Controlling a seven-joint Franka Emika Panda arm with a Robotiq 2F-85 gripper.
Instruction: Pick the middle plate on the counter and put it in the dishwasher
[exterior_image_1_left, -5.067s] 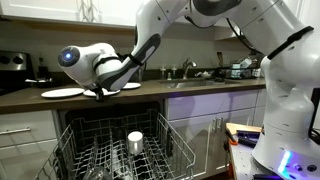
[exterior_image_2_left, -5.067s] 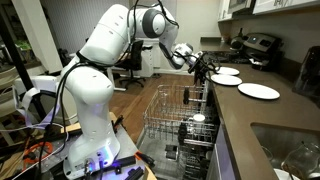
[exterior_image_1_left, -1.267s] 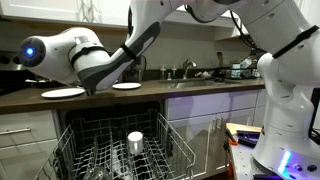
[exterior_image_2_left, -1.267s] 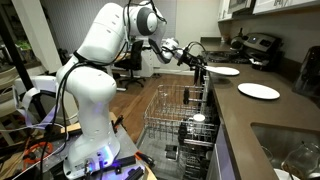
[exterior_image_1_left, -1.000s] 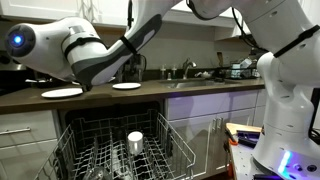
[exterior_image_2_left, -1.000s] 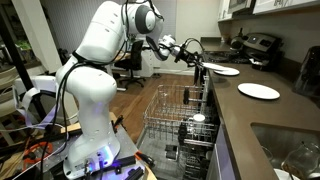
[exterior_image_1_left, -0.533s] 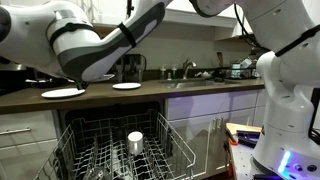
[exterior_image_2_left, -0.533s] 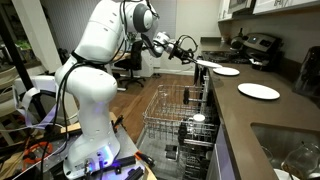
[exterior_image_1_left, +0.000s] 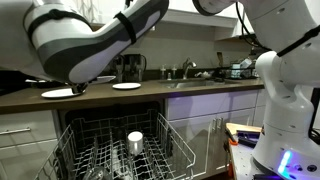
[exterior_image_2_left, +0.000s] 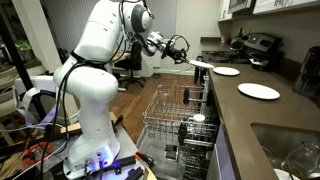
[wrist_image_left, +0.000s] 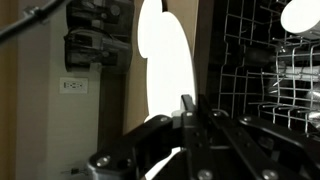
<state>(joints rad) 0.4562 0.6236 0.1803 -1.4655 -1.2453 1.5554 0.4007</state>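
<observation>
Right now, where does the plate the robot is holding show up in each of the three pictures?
Wrist view: the plate is a tall bright oval, top centre, pinched by the hand.
In an exterior view: the plate is upper middle, at the tip of the hand.
In an exterior view: the plate is partly visible, left of centre, just below the arm; the arm fills the upper left.
Shared landmark: the dishwasher rack.
</observation>
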